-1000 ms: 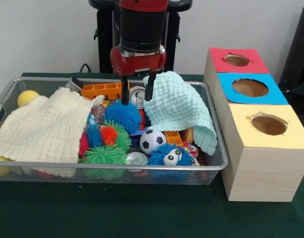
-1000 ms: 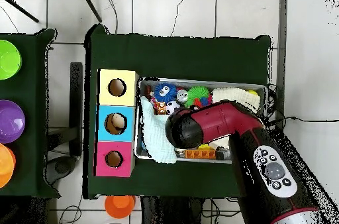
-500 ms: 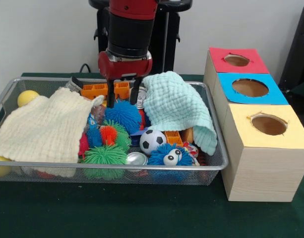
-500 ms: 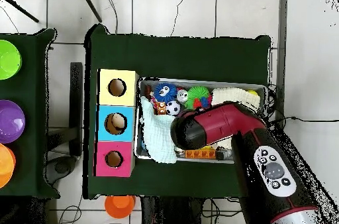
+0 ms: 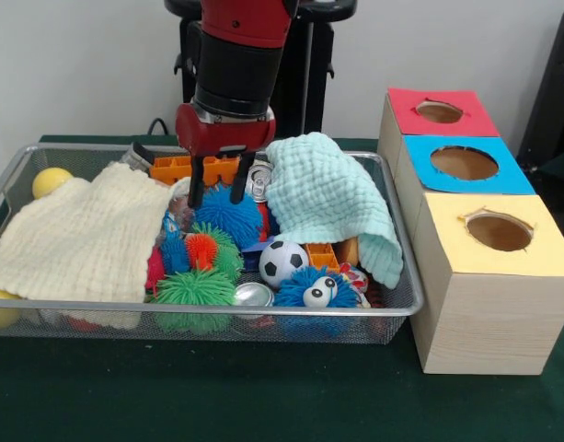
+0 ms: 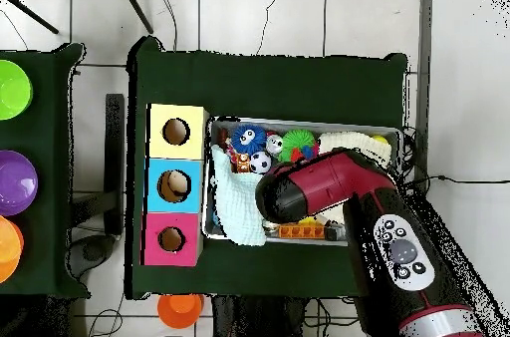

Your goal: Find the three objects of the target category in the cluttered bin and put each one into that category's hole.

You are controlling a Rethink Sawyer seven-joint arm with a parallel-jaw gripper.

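— Where does your pincer (image 5: 216, 186) stand right now?

— It hangs spread, pinching nothing, its two dark fingers (image 5: 196, 183) pointing straight down over the back middle of the wire bin (image 5: 403, 276). In the front view the tips sit at the top edge of the blue spiky ball (image 5: 228, 214), one finger toward its left shoulder, the other over its crown. I can't tell whether they touch the spikes yet.

— So which way does your thing lie?

— Directly below, and a shade toward the camera. The ball is round, so there is no long axis to line up with; you only need the fingers to straddle it.

— What crowds it?

— Behind the pincer lies the orange brick (image 5: 193, 168), beside the right finger a silver can (image 5: 256, 180), and further right the mint cloth (image 5: 329, 201) draped over the bin's corner. To the left the cream cloth (image 5: 84, 238) covers that half. In front of the blue ball sit the orange-and-green spiky ball (image 5: 208, 252) and the soccer ball (image 5: 283, 261).

— And the holes?

— Well apart, off to the right in the front view: red box (image 5: 438, 112), blue box (image 5: 464, 164), yellow box (image 5: 499, 232). Which one takes spiky balls, I can't say.
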